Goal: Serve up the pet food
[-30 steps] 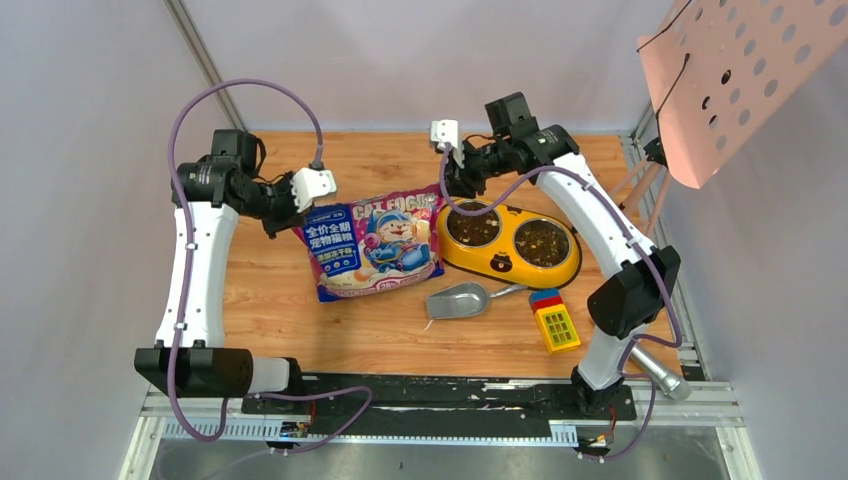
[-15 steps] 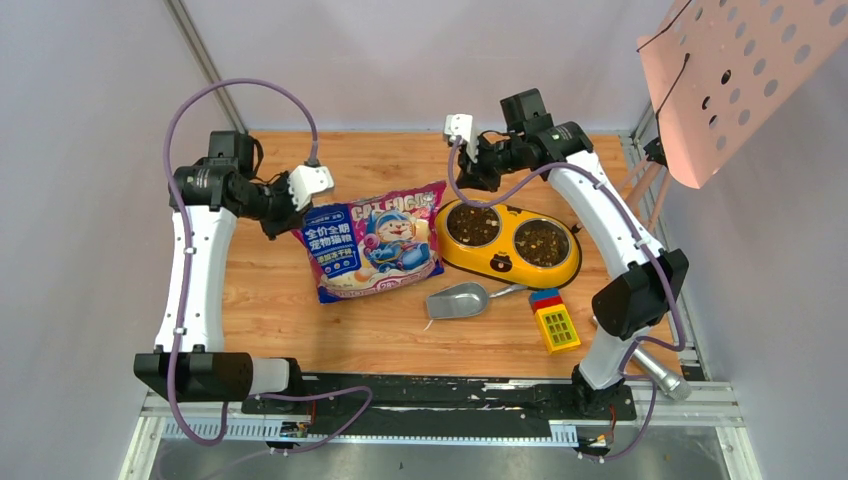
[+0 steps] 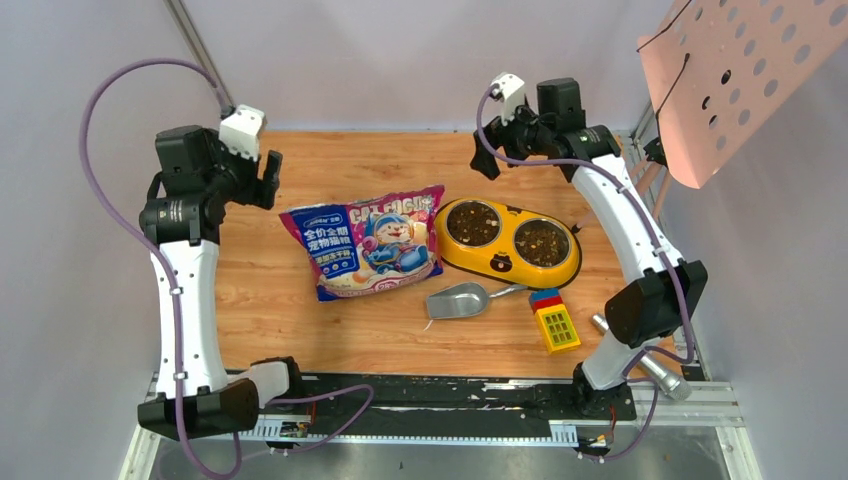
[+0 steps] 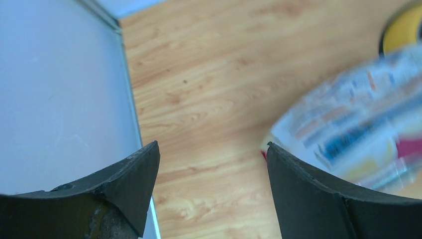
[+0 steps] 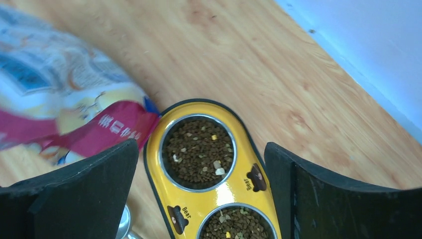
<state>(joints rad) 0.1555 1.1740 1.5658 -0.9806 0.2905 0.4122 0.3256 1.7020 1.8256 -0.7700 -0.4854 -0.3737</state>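
The pet food fills both steel bowls of the yellow feeder; it shows as brown kibble in the right wrist view. The blue-and-magenta cat food bag lies flat on the table left of the feeder. My left gripper hangs open above bare wood beyond the bag's far left corner. In its wrist view, the left gripper has nothing between its fingers and the blurred bag is at right. My right gripper is open, raised behind the feeder and holding nothing. In its wrist view, that gripper frames the feeder.
A grey metal scoop lies in front of the bag and feeder. A yellow, blue and red block toy sits at the front right. A pink perforated panel hangs over the far right corner. Walls close the left and back edges.
Both grippers have opened and lifted away from the bag's top corners, the left arm swinging left and the right arm moving back and right. The bag now lies flat.
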